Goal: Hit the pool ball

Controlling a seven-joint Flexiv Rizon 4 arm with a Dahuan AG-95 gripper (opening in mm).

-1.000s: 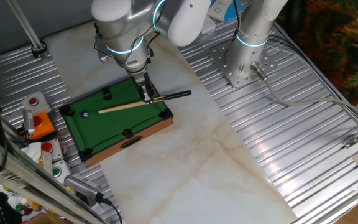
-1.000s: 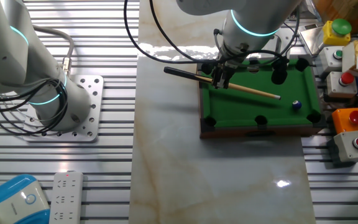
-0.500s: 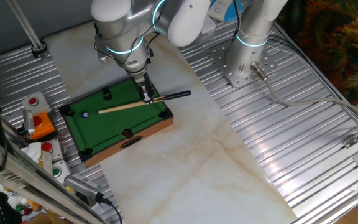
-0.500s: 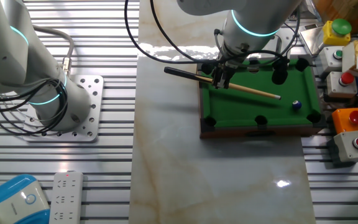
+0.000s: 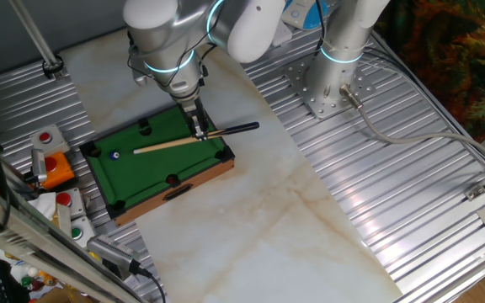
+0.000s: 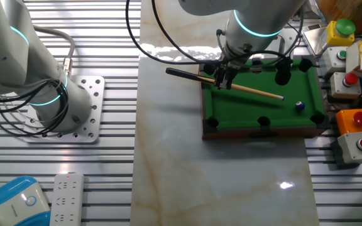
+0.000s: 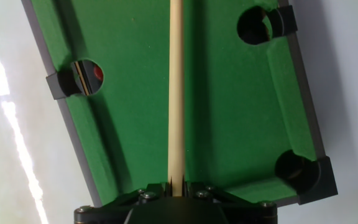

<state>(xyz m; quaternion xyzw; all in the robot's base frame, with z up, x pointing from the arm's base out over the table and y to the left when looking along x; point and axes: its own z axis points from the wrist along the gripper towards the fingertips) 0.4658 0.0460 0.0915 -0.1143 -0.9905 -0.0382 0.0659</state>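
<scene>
The gripper [image 5: 199,130] is clamped on the cue [image 5: 171,144], whose tip points toward the pool ball [image 5: 114,154] at the pool table's [image 5: 150,172] nine o'clock end. A good strike likely needs a straight push along the shaft. Marble slab [image 5: 293,219] at four o'clock is roomy.

Tiny dark blue pool ball [image 5: 115,154] [image 6: 299,105], white spot, resting on green felt near a corner pocket
</scene>
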